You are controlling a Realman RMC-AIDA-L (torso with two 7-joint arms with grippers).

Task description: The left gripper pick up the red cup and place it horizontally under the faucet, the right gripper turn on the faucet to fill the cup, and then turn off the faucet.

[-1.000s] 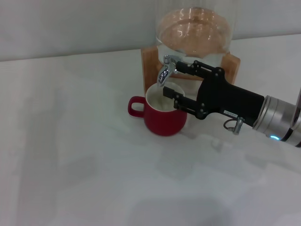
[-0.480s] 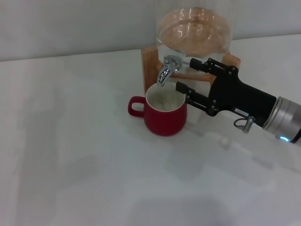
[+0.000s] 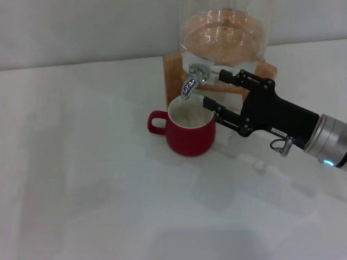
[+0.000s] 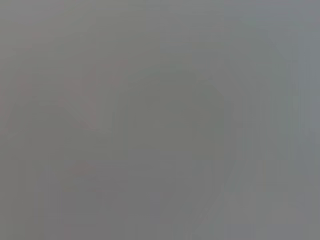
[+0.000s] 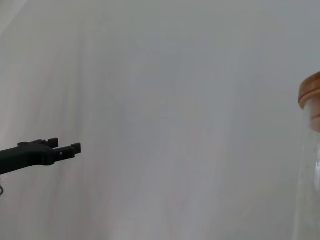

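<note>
The red cup [image 3: 187, 131] stands upright on the white table, handle pointing left, right under the spout of the chrome faucet [image 3: 192, 79]. The faucet sticks out of the glass jar [image 3: 222, 35]. My right gripper [image 3: 214, 89] is open and empty, just right of the faucet and the cup's rim, touching neither. The left gripper's black fingers [image 5: 47, 151] show in the right wrist view. The left gripper is out of the head view; the left wrist view shows only blank grey.
The jar sits on a wooden stand [image 3: 172, 76] at the back of the table [image 3: 97, 189]. The jar's edge and wooden lid [image 5: 311, 92] show in the right wrist view. A pale wall rises behind the jar.
My right gripper has drawn back to the right, from around the faucet to just beside it, jaws still open. The cup has not moved.
</note>
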